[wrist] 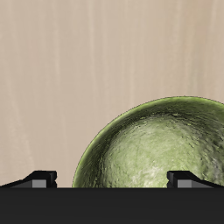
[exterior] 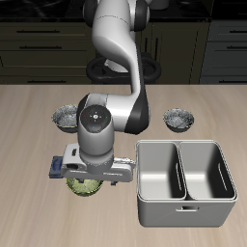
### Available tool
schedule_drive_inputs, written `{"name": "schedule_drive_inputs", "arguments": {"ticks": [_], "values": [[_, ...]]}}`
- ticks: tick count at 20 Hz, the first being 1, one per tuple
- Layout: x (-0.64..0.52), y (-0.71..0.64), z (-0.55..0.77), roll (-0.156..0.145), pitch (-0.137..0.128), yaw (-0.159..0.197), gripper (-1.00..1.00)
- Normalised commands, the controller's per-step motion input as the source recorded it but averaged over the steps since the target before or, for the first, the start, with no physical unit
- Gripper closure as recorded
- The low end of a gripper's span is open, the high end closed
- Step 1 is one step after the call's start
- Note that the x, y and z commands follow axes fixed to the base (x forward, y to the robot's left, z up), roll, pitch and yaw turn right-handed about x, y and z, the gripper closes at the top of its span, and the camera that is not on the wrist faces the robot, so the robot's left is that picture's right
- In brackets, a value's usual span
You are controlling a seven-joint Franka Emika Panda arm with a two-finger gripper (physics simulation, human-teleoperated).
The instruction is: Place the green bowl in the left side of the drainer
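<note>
The green bowl [exterior: 85, 187] is a small yellow-green ribbed bowl standing on the table near its front edge, its back part hidden under my hand in the exterior view. My gripper [exterior: 89, 178] hangs directly over it. In the wrist view the bowl [wrist: 162, 149] fills much of the frame, close below, with its rim between my two fingertips [wrist: 38, 178]. The gripper [wrist: 114, 180] is open and holds nothing. The drainer [exterior: 185, 201], a light-grey tub with a centre wall and two deep compartments, stands beside the bowl on the table; both compartments look empty, including its left side [exterior: 208, 172].
Two grey speckled bowls stand farther back on the table, one [exterior: 67, 117] behind my hand and one [exterior: 178, 119] behind the drainer. My arm rises over the middle of the table. Dark cabinets stand behind the table.
</note>
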Motion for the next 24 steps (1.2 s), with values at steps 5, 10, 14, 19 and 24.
{"name": "schedule_drive_inputs", "arguments": {"ticks": [5,10,14,19,24], "values": [[-0.03,0.13,-0.17,0.02,0.011,-0.004,1.0],[-0.01,-0.03,0.08,-0.012,-0.003,0.002,1.0],[-0.06,-0.04,0.22,-0.008,-0.011,-0.001,1.0],[-0.11,-0.05,0.3,-0.009,-0.023,0.02,1.0],[-0.19,-0.03,0.56,0.0,-0.068,-0.004,1.0]]}}
